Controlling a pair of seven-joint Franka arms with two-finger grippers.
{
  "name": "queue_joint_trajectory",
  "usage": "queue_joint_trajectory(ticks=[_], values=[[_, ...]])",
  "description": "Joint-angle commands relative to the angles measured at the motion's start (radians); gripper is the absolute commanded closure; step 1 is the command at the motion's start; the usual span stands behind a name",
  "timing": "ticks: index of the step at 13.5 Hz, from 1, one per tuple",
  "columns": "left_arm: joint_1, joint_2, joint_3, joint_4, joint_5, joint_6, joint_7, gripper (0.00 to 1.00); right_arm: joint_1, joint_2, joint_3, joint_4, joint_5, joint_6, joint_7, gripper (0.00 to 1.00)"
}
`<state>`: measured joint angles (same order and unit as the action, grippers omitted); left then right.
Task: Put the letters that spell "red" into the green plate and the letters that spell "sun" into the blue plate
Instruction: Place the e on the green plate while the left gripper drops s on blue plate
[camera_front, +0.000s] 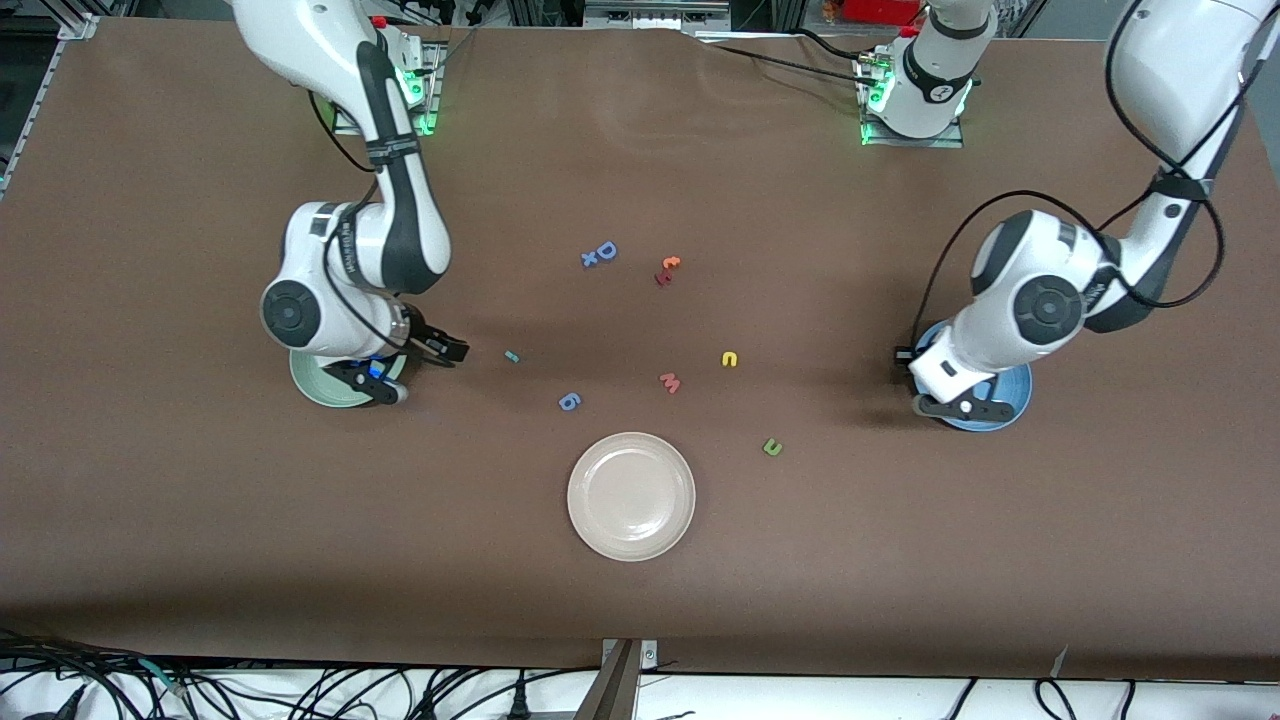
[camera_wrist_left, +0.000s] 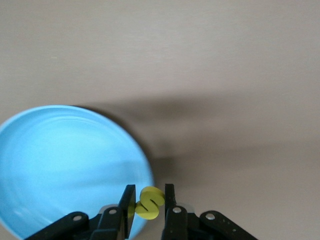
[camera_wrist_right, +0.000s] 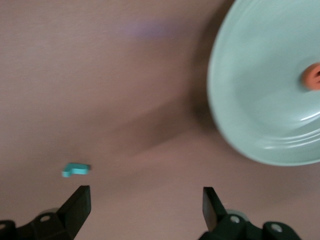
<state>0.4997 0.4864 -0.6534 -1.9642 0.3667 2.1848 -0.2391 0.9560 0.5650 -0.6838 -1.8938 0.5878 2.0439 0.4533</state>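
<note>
The left gripper (camera_wrist_left: 146, 205) pinched the yellow "s" (camera_wrist_left: 149, 202) over the blue plate (camera_wrist_left: 55, 160), frame's lower right. The right gripper (camera_wrist_right: 146, 202), jaws wide, empty, hung beside the green plate (camera_wrist_right: 260, 100); the teal "r" (camera_front: 512, 356) lay beside it.

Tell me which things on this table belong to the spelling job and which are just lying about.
Job:
round pale green plate holding an orange foam letter
round blue plate
yellow foam "s" in left claw
small teal foam "r"
yellow and green foam "n"/"u" shapes

Lying about:
cream-white plate
blue capital "D"
pink "m"/"w"
</note>
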Motion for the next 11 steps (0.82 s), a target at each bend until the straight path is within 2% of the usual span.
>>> queue_joint_trajectory(ticks=[1,4,5,9,11], values=[[0.059,0.000,-0.011,0.001,-0.025,-0.016,0.121,0.76,0.065,0.041,-0.006,0.006,0.027,0.079,0.097,0.01],[0.094,0.032,-0.006,0.028,-0.017,-0.016,0.185,0.75,0.127,0.081,-0.005,-0.002,0.029,0.174,0.179,0.01],[0.103,0.046,-0.005,0.040,-0.015,-0.016,0.211,0.70,0.135,0.091,-0.002,-0.004,0.032,0.194,0.188,0.02],[0.125,0.101,0.020,0.090,-0.012,-0.016,0.284,0.69,0.135,0.119,0.041,-0.004,0.092,0.257,0.196,0.02],[0.125,0.104,0.020,0.094,-0.012,-0.016,0.281,0.68,0.135,0.136,0.044,-0.005,0.092,0.286,0.196,0.02]])
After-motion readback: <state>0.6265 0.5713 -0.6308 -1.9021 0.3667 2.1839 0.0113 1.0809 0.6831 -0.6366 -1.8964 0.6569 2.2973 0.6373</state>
